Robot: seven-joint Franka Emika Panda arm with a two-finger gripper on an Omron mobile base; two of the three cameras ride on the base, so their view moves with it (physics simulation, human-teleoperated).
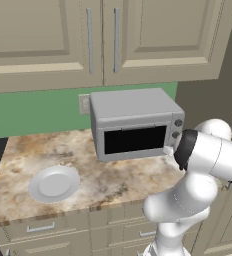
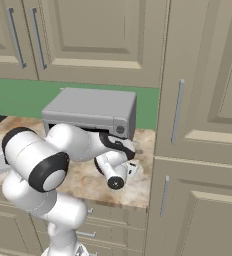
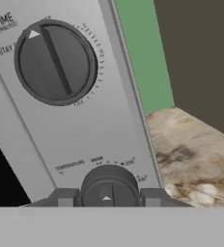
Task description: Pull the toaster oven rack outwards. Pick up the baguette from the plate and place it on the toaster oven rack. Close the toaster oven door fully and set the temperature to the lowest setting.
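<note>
Temperature knob (image 3: 109, 189), the lower of the two dials I see in the hand view, sits right between my two finger tips, and my end effector (image 3: 109, 201) is narrowed around it so the tips flank its sides; I judge that as a grip on the knob, though contact itself is hard to confirm. Above it is the larger timer knob (image 3: 55, 61), well apart and untouched. Both belong to the right front panel of the toaster oven (image 1: 133, 107), which stands at the back of the table (image 1: 118, 175) against the green wall, under the cabinets. The toaster oven door (image 1: 134, 140) looks shut, its black window flush with the front, and the plate (image 1: 54, 183) lies bare on the table to the oven's left, so I take the baguette to be inside already, though I cannot see it. That leaves the dial as the step in hand. To do it well I should keep my wrist axis lined up with the knob's centre, hold the squeeze even on both sides, and rotate steadily toward the low end of the printed scale until it stops, without pushing inward enough to shift the oven, or slipping off the small dial.
</note>
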